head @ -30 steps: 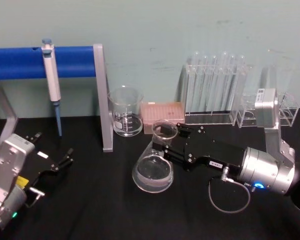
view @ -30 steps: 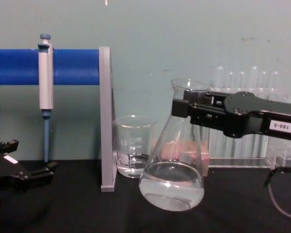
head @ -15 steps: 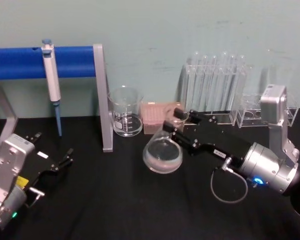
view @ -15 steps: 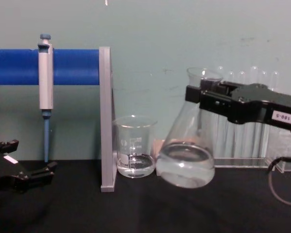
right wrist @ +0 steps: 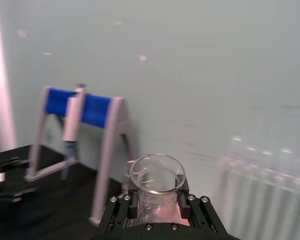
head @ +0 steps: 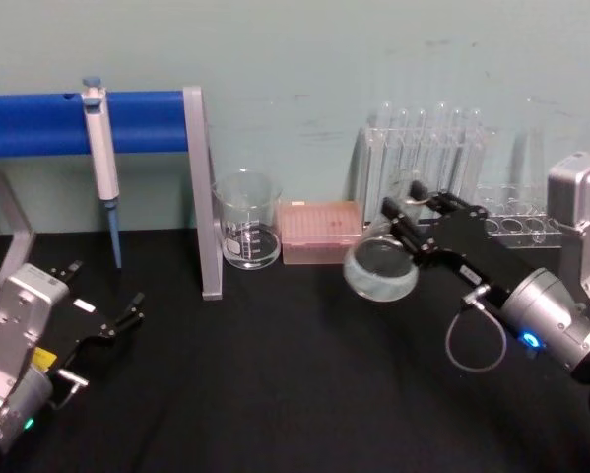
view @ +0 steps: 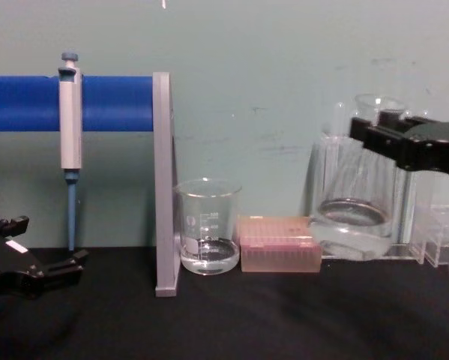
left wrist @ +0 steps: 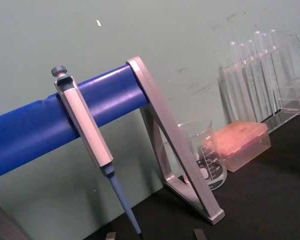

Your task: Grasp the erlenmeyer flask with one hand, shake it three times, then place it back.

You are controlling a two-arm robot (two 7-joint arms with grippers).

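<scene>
The erlenmeyer flask (head: 380,273) is lifted off the black table, tilted, with a little clear liquid in its wide base (view: 352,223). My right gripper (head: 405,225) is shut on its neck just below the flared rim (right wrist: 156,172), reaching in from the right (view: 375,133). The flask hangs in front of the test tube rack (head: 423,163), to the right of the pink tip box (head: 319,231). My left gripper (head: 107,296) rests low at the near left of the table, open and holding nothing (view: 38,249).
A glass beaker (head: 246,233) stands beside the grey post of the blue-barred stand (head: 198,187), on which a pipette (head: 101,158) hangs. Small clear racks (head: 516,229) sit at the back right. The table's front middle (head: 295,394) is bare black surface.
My right gripper has carried the flask up and to the right, from mid-table to in front of the test tube rack, with the liquid sloshing. The left arm has not moved.
</scene>
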